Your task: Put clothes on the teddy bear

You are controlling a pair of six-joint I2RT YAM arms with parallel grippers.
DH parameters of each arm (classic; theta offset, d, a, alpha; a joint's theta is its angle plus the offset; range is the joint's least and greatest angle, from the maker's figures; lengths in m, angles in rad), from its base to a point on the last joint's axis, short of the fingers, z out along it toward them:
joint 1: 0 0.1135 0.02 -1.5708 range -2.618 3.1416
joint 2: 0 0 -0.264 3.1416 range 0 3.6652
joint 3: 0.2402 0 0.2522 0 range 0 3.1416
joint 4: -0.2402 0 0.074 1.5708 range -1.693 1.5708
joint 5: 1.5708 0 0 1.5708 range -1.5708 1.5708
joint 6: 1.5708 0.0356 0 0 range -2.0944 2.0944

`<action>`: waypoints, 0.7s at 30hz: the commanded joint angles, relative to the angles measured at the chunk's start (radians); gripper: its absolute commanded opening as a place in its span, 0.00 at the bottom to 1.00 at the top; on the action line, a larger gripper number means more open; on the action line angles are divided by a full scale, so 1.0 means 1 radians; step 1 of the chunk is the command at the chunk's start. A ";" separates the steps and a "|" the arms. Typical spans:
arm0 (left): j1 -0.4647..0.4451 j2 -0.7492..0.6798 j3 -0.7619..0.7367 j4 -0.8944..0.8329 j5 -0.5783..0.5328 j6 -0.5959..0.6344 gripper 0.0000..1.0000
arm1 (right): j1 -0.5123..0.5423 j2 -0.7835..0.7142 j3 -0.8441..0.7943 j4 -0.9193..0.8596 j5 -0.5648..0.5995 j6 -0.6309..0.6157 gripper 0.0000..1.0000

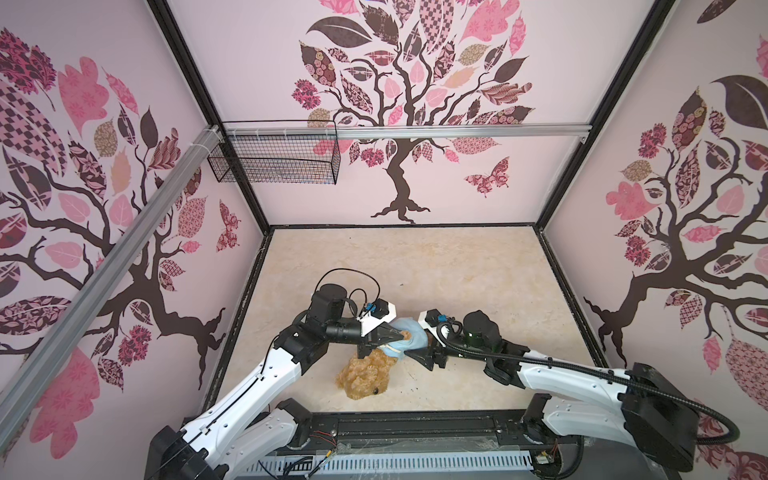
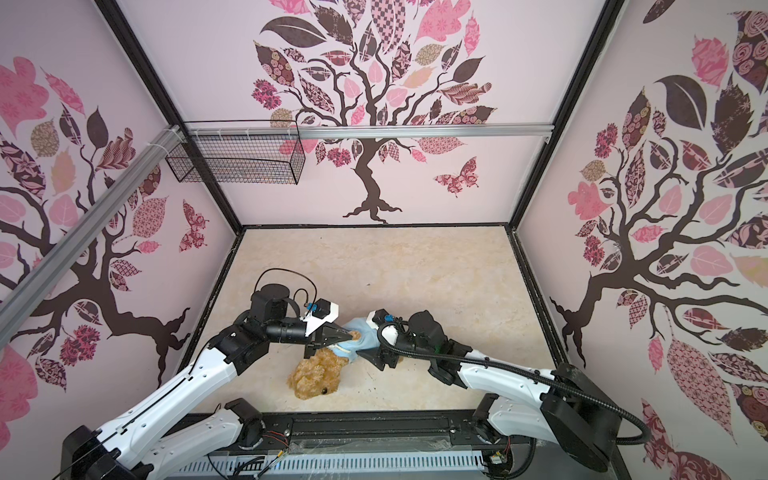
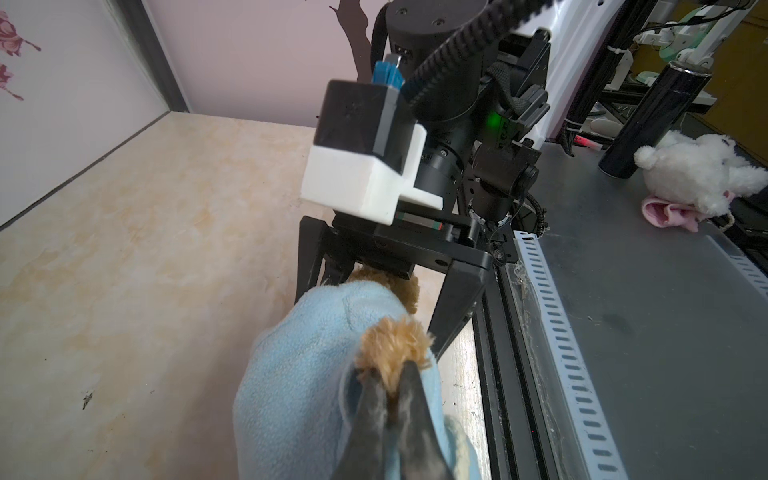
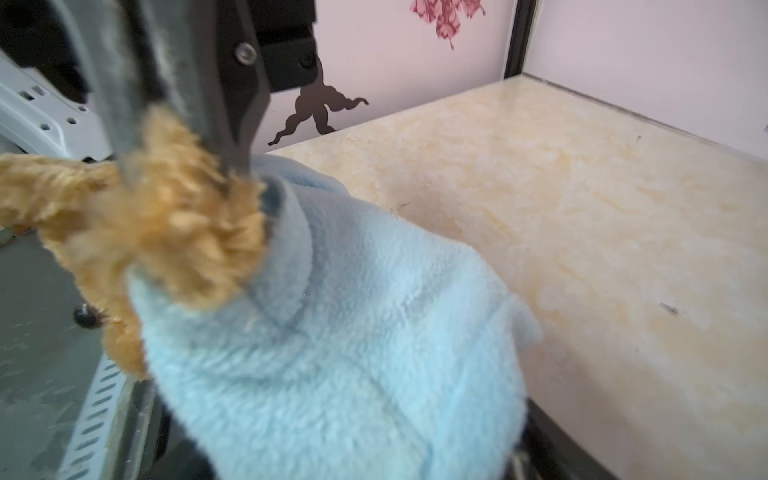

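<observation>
Left gripper (image 1: pixel 401 332) (image 3: pixel 392 370) is in tight, jaws pinched together on a tuft of golden fur: that is a paw of the teddy bear (image 1: pixel 363 376) (image 2: pixel 318 374) poking out through a sleeve of the light blue shirt (image 1: pixel 411 338) (image 4: pixel 353 332). The right wrist view shows it close up, with dark fingertips (image 4: pixel 232 158) biting into the shaggy pile just at the sleeve's cuff. Right gripper (image 3: pixel 365 326) (image 1: pixel 419 344) faces it from the bear's other flank, jaws spread wide and straddling the shirted torso, and one finger stands visibly apart from the fabric. The bear sits on the tabletop (image 1: pixel 415 266), its head lying nearest the front rail (image 1: pixel 415 428) with a narrow strip of marbled surface between them. Its body runs from there away from the rail, in between the two sets of jaws. Whether the torso rests on the surface or hangs from the grip, I cannot tell. On the far side of the bear from the rail, a broad stretch of tabletop runs to the back wall. The side edges with their black frames lie well apart from both grippers.
</observation>
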 commanded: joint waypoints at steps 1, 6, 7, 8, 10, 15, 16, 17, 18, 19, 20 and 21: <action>-0.003 -0.003 0.011 0.058 0.028 -0.013 0.00 | 0.002 0.022 0.025 0.082 0.010 0.002 0.57; -0.004 -0.023 -0.005 0.069 -0.068 -0.048 0.00 | 0.002 -0.023 -0.035 0.095 0.116 0.067 0.24; -0.003 -0.026 -0.002 0.056 -0.088 -0.047 0.00 | 0.002 -0.036 -0.046 0.095 0.134 0.078 0.20; -0.004 -0.029 0.000 0.040 -0.105 -0.042 0.01 | 0.002 -0.049 -0.053 0.094 0.147 0.086 0.17; -0.007 -0.039 0.015 0.004 -0.144 -0.034 0.07 | 0.002 -0.064 -0.061 0.088 0.161 0.098 0.10; -0.008 -0.113 0.037 -0.055 -0.223 -0.081 0.31 | 0.003 -0.107 -0.060 0.042 0.184 0.085 0.04; -0.009 -0.137 0.035 -0.056 -0.238 -0.099 0.35 | 0.002 -0.114 -0.057 0.032 0.188 0.078 0.03; -0.011 -0.161 0.032 -0.052 -0.256 -0.122 0.38 | 0.003 -0.117 -0.056 0.026 0.192 0.074 0.03; -0.015 -0.178 0.032 -0.049 -0.271 -0.142 0.41 | 0.002 -0.117 -0.054 0.026 0.193 0.069 0.02; -0.020 -0.192 0.036 -0.056 -0.284 -0.157 0.43 | 0.003 -0.116 -0.054 0.025 0.197 0.065 0.02; -0.029 -0.198 0.049 -0.081 -0.291 -0.164 0.45 | 0.005 -0.114 -0.055 0.027 0.201 0.062 0.02; -0.041 -0.196 0.068 -0.107 -0.302 -0.165 0.46 | 0.007 -0.113 -0.055 0.030 0.207 0.059 0.02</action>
